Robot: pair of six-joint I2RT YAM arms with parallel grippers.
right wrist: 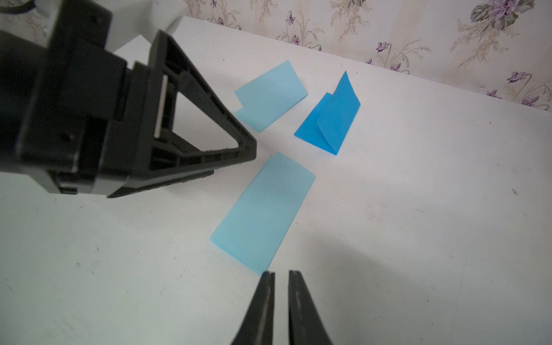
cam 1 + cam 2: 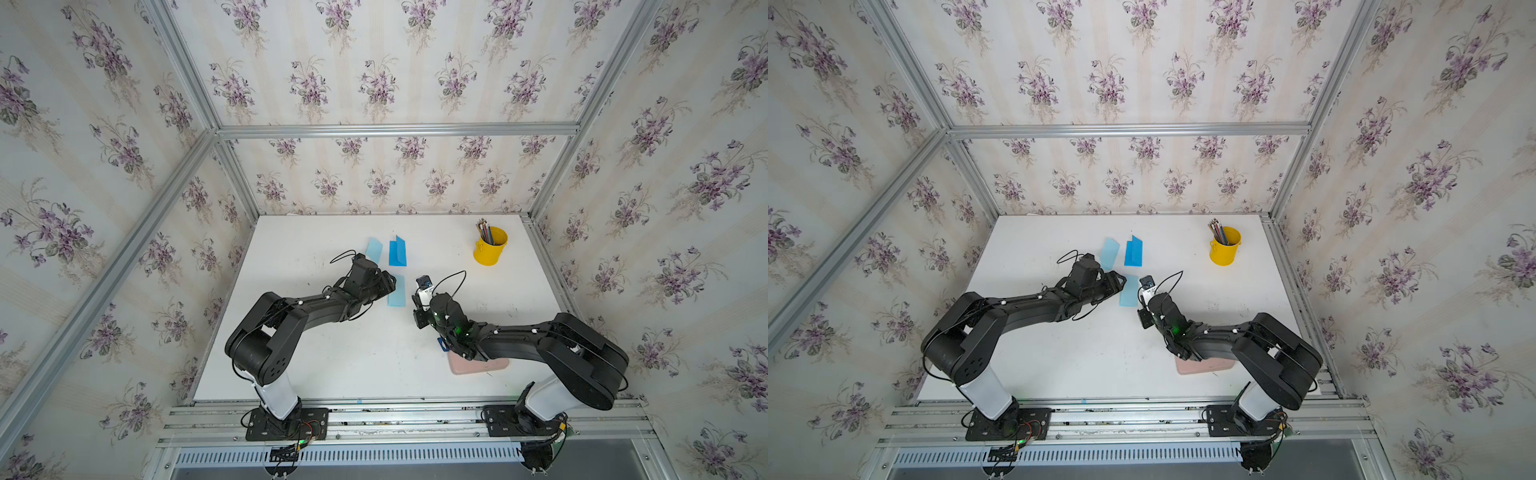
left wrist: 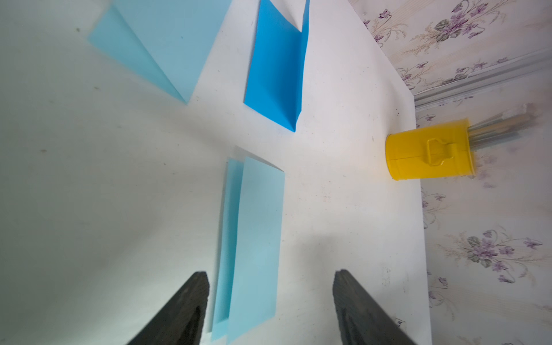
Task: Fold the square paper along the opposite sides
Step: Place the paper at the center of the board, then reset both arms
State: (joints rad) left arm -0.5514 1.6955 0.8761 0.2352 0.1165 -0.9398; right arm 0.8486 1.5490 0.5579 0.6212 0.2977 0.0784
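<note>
Paper (image 3: 254,239): folded in half, flat on worktop (image 3: 89,194) between both grippers, layers slightly offset. Left gripper (image 3: 271,273): jaws wide apart, empty, over paper's end. Right gripper (image 1: 281,272): jaws narrowly apart, empty, just beside a corner. Fold looks done; only withdrawal seems left.

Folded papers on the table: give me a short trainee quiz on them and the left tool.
1. True or false: the dark blue paper lies fully flat.
2. How many folded papers lie on the table?
3. Pick one: the left tool is (a) open with nothing held, (b) shut on paper.
Key: 1 false, one flap stands up; 2 three: dark blue paper, far pale paper, near pale paper; 3 a.
</note>
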